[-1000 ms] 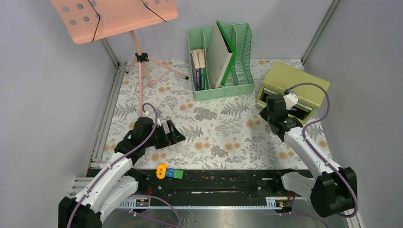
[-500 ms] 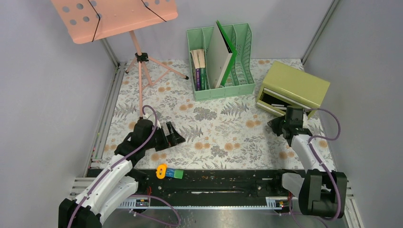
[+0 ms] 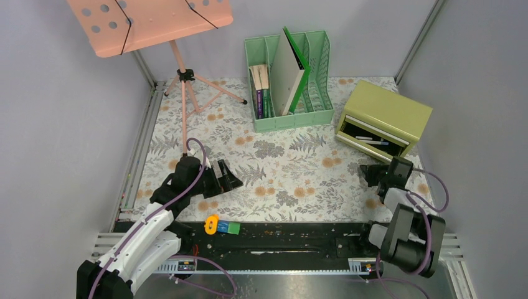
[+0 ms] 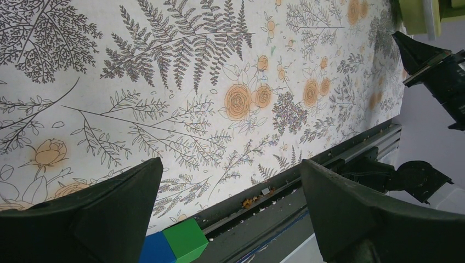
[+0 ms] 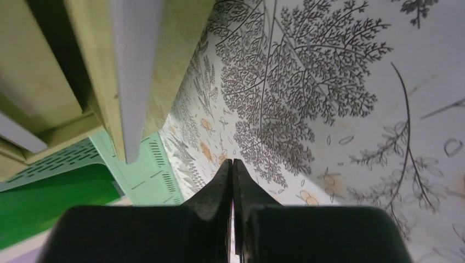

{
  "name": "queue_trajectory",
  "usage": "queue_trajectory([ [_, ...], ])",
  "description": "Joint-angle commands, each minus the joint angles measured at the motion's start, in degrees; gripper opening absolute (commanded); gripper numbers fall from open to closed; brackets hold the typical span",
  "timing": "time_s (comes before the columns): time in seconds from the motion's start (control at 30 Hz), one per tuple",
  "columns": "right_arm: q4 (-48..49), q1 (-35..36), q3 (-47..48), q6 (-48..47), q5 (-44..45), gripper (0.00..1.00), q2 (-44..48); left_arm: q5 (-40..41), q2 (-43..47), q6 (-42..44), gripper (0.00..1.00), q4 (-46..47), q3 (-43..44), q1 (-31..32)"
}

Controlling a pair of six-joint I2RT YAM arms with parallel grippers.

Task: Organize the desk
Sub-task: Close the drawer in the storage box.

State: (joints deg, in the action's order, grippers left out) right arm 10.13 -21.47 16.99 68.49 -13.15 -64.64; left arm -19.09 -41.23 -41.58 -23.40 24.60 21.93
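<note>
While the fern-print desk (image 3: 280, 180) spreads below, the left gripper (image 3: 231, 177) hovers low over its near-left part, jaws wide and empty; the right gripper (image 3: 366, 172), pinched tight, sits near-right, close to one olive drawer box (image 3: 383, 119). Far back: one green file rack (image 3: 289, 75), one pink music stand (image 3: 149, 22).

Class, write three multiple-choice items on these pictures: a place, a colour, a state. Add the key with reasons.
1. Where on the desk does the drawer box stand? A far right B near left C centre
2. What colour is the music stand? A blue B pink C black
3. How is the right tool? A wide open B shut on a book C shut, empty
Key: 1 A: the top view shows it at the far right corner. 2 B: its tray is pink. 3 C: its jaws meet, nothing between.
</note>
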Motion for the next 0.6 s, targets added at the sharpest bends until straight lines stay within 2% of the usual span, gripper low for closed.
queue_trajectory([
  [0.0, 20.7, -1.9, -3.5, 8.7, -5.6, 0.00, -6.9, -0.6, 0.1, 0.1, 0.99, 2.8, 0.3, -0.3],
  [0.33, 65.3, -2.6, -6.5, 22.7, -9.9, 0.00, -32.8, -0.8, 0.2, 0.6, 0.99, 2.6, 0.1, -0.3],
  [0.43, 71.8, -2.7, -7.0, 25.1, -9.7, 0.00, -38.6, -0.7, 0.2, 0.7, 0.99, 2.5, 0.2, -0.3],
  [0.57, 73.4, -2.8, -7.8, 24.0, -9.3, 0.00, -40.9, -0.8, 0.0, 0.8, 0.99, 2.4, 0.3, -0.3],
])
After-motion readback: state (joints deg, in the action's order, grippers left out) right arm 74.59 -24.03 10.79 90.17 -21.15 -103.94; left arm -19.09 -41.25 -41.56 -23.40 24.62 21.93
